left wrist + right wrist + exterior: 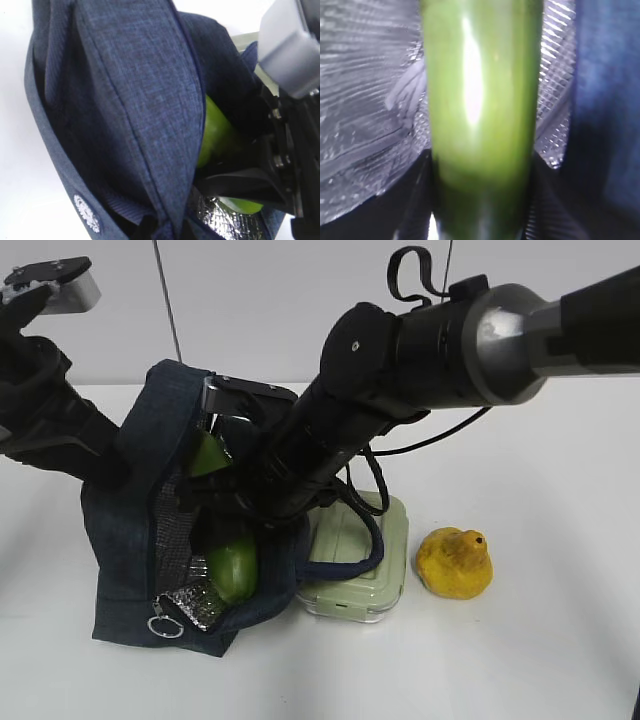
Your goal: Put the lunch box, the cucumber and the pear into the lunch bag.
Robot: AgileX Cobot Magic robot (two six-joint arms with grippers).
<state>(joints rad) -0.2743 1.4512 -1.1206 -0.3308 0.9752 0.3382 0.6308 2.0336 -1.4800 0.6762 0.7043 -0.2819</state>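
Note:
The navy lunch bag (125, 540) lies open toward the camera and shows its silvery lining (190, 602). My right gripper (482, 200) reaches into the bag and is shut on the green cucumber (482, 110). The cucumber's lower end (232, 570) pokes out at the bag's mouth. My left gripper (167, 227) is shut on a fold of the bag's fabric (135, 100) at its upper left and holds it up. The sage-lidded lunch box (375, 565) stands on the table right of the bag. The yellow pear (455, 562) sits right of the box.
The bag's rope handle (352, 562) drapes over the lunch box lid. A metal ring zipper pull (165, 626) hangs at the bag's front corner. The white table (520, 660) stretches right and front. The right arm (440, 340) crosses above the box.

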